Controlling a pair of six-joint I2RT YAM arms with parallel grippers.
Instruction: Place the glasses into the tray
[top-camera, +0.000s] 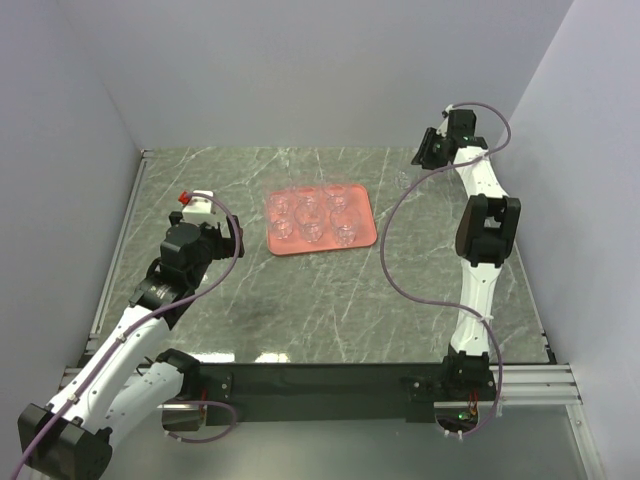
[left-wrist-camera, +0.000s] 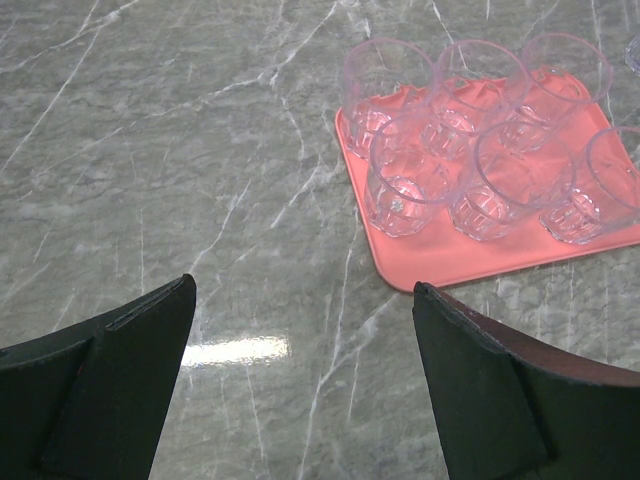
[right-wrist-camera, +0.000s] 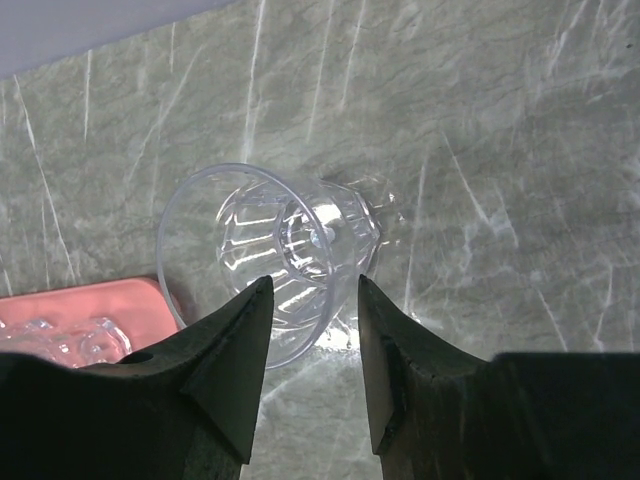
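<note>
Nearest to you, your left claw (top-camera: 233, 233) is held high over the grey marbled table (top-camera: 300, 310), at 9 o'clock from the tray (left-wrist-camera: 440, 265). On its wrist camera the two black fingers (left-wrist-camera: 120, 380) stand wide apart with only marble between them, so this claw is open and carries nothing. From there the tray lies at 1 o'clock, its near rounded corner just beyond the right-hand finger.

The tray is salmon pink and lies flat on the table, a little beyond the middle. Six clear glasses (left-wrist-camera: 410, 180) stand upright in it, in two rows of three, packed close. You cannot tell whether neighbours touch. A strip of pink along the near edge is bare.

Farther on, at 2 o'clock from the tray and off it, a lone glass (right-wrist-camera: 270, 250) rests on the marble near the tray's far right corner. On the right wrist camera its mouth faces 9 o'clock and its thick base 3 o'clock. That angle does not settle whether it stands or lies tipped.

Farthest out, your right claw (right-wrist-camera: 313, 285) reaches to the far right of the table, right at this glass. Its fingers are parted and not clamped on it. The tips overlap the near side of the glass, and you cannot tell whether they touch it.
</note>
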